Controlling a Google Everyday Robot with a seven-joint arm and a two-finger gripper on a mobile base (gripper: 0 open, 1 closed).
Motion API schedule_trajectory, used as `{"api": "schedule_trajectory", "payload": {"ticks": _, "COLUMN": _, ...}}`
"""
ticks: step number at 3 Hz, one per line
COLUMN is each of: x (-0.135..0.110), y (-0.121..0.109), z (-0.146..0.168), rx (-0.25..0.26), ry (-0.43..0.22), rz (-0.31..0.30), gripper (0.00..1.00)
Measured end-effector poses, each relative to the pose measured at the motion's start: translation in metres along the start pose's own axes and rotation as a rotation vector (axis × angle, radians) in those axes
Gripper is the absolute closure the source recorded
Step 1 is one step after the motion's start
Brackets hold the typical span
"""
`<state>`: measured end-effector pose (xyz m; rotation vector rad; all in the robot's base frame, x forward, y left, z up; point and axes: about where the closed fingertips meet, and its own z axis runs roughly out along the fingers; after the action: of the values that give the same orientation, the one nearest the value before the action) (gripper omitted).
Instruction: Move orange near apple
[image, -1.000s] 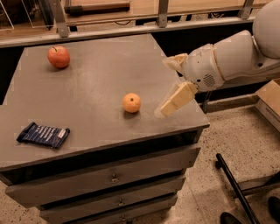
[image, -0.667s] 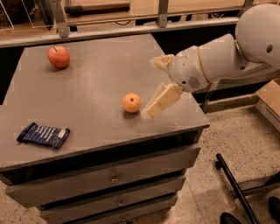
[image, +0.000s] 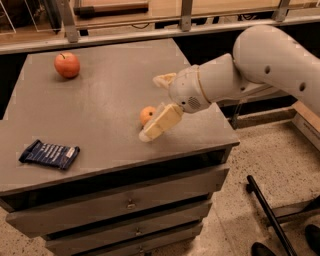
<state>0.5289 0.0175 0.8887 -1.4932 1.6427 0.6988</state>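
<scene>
The white arm (image: 260, 57) is extending in from the right, its thick rounded link sloping down and leftwards over the right edge of the grey surface (image: 100, 105), and the wrist is bending so that the gripper (image: 150, 108) is pointing left and slightly downwards, low over the front right part of the top. The jaws are standing well apart: the nearer cream finger (image: 161, 121) is slanting down towards the front edge with its tip at or just above the surface, while the farther one is sticking out behind the wrist, higher in the view. The orange (image: 146, 114) is sitting on the surface between them, partly hidden behind the nearer finger, and whether that finger is touching it cannot be told; nothing is clamping it. The apple (image: 67, 65), stem upwards, is resting at the far left corner, well apart from the orange and from the gripper. A dark blue packet (image: 49, 154) is lying flat near the front left edge. Below the top, the drawers (image: 130, 204) are showing their small central pulls.
</scene>
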Motion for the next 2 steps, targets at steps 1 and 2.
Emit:
{"api": "schedule_trajectory", "payload": {"ticks": 1, "x": 0.0198, "y": 0.0025, "z": 0.0378, "rx": -0.049, "ry": 0.024, "rz": 0.027, "gripper": 0.00}}
{"api": "schedule_trajectory", "payload": {"ticks": 2, "x": 0.0198, "y": 0.0025, "z": 0.0378, "rx": -0.049, "ry": 0.024, "rz": 0.027, "gripper": 0.00}}
